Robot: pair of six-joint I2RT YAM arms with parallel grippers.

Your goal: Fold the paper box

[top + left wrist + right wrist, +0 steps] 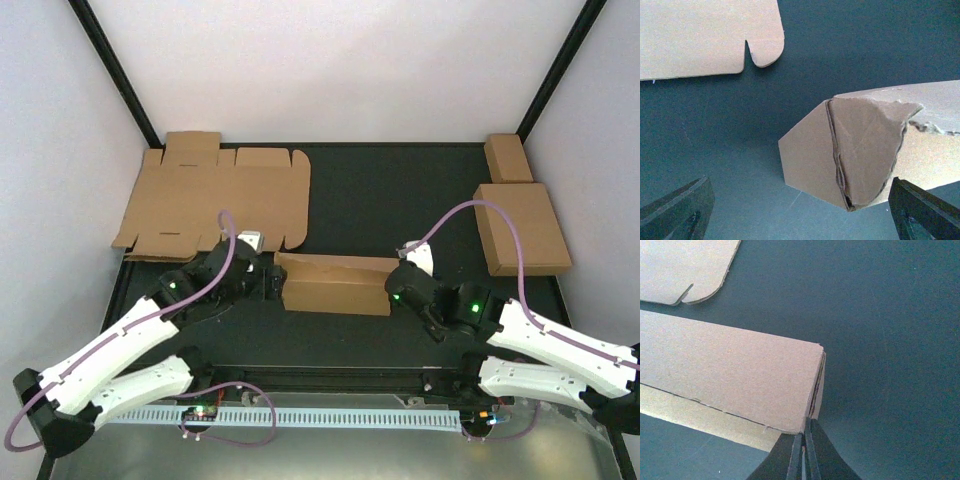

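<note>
The paper box [335, 285] lies partly folded at mid-table as a long brown trough. My left gripper [268, 281] stands at its left end, open. In the left wrist view the dark fingers [677, 212] sit wide apart in the bottom corners around the left gripper [800, 217], and the box's creased end flap [860, 145] lies just ahead of them, untouched. My right gripper [391, 289] is at the box's right end. In the right wrist view the right gripper [805, 452] is shut, its tips against the lower corner of the box [730, 370].
A flat die-cut cardboard sheet [215, 195] lies at the back left, its rounded tab showing in both wrist views [700, 35] [680, 265]. A folded box [522, 228] and a smaller oblong box [508, 157] rest at the back right. White walls enclose the black table [400, 190].
</note>
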